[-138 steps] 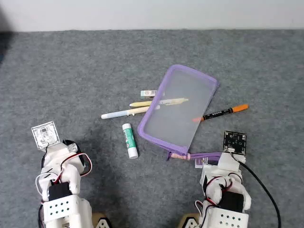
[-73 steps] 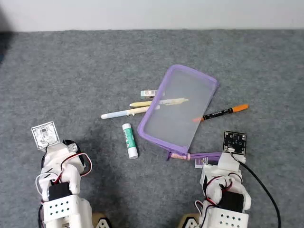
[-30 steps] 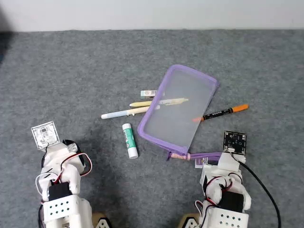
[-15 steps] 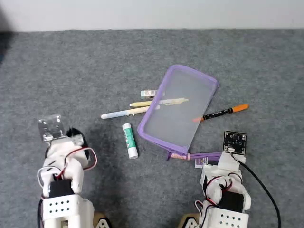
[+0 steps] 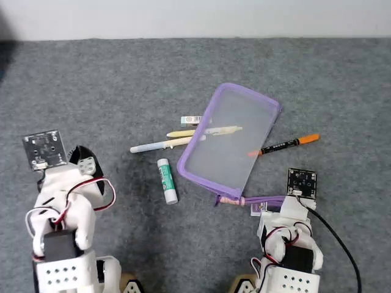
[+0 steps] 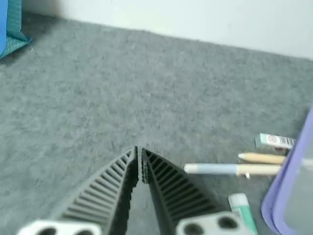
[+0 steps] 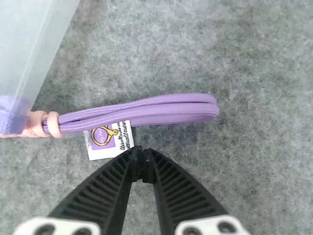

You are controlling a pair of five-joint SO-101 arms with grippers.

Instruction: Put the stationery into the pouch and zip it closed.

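Looks down past the left gripper (image 6: pixel 139 155), ridged jaws pressed together at the tips above grey carpet (image 6: pixel 98 98). Finds a pale blue pen (image 6: pixel 220 169) lying beyond the tips, a yellow pen (image 6: pixel 261 157) just beside it and a small white labelled block (image 6: pixel 275 141) farther out. Catches a white-and-green glue stick (image 6: pixel 240 204) close to the purple edge of the pouch (image 6: pixel 274 210). Meets a white wall (image 6: pixel 195 19) at the carpet's far end, near a blue object (image 6: pixel 10 24).
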